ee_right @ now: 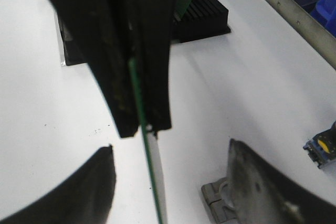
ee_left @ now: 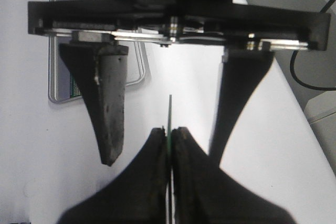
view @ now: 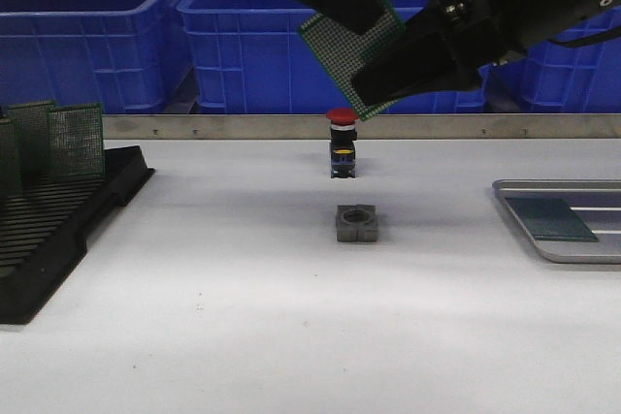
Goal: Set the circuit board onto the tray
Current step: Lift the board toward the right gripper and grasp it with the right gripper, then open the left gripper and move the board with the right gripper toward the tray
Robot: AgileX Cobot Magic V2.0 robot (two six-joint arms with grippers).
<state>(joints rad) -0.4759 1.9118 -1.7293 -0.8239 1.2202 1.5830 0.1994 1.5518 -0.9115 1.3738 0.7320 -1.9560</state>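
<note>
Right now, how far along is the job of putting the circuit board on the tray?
Done: a first board lies on the tray. In hand: the left claw is shut on a second board in the air, with the open right claw around it. Left: handover and placing.

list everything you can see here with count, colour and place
board: one held in the air above table centre, green; one darker lying on the tray; at least two standing in the rack
tray: one, silver-grey, table right
rack: one, black, table left
bins: at least three, blue, behind the table
push button: one, red cap, table centre back
block: one, grey, table centre
table: one, white
left gripper: shut on the held board's edge
right gripper: open, fingers either side of the board
</note>
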